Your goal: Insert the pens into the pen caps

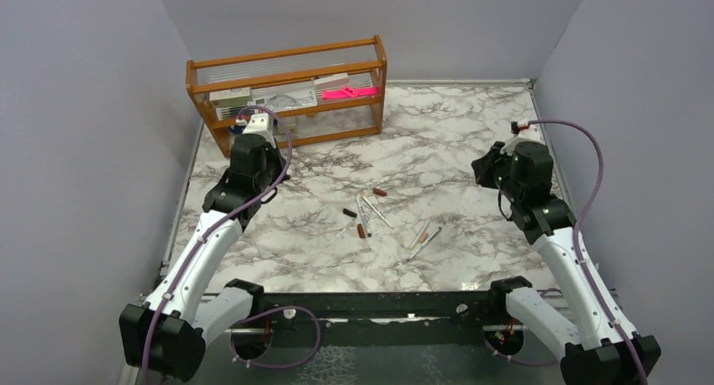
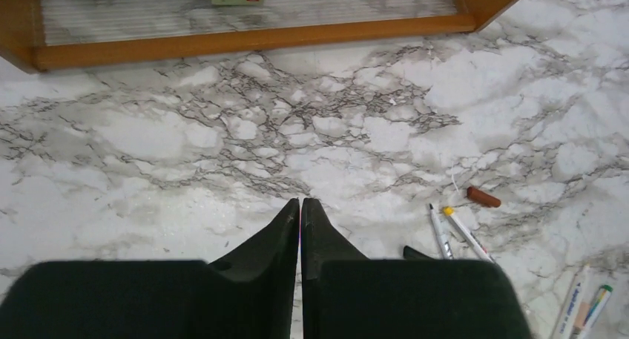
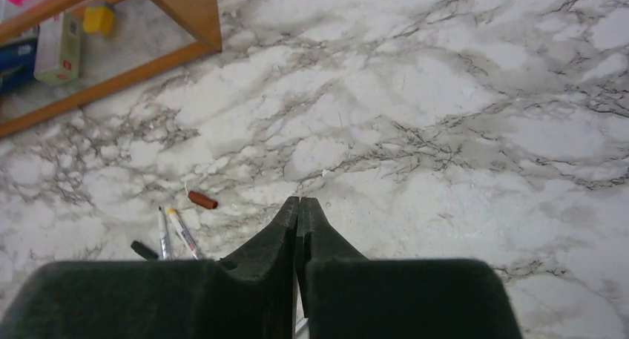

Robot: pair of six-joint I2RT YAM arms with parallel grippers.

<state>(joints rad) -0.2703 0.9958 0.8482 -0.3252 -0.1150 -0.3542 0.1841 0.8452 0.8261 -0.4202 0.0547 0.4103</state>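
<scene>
The matte black, wedge-shaped left fingers (image 2: 285,231) are pressed together with nothing between them, above the glossy, grey-veined white marble-look table (image 2: 185,131). The right fingers (image 3: 311,231), of the same shape, are also closed on nothing. Thin white plastic pens (image 1: 364,213) lie loose at mid-table. A short red-brown cylindrical cap (image 1: 380,191) lies just beyond them, and a stubby black cap (image 1: 349,212) lies just to their left. A second pair of pens (image 1: 425,237) lies near, to the right. Blue print on one barrel (image 2: 570,309) is too small to read, as is the label on the pale green carton (image 3: 58,48) in the orange wooden rack (image 2: 252,39).
</scene>
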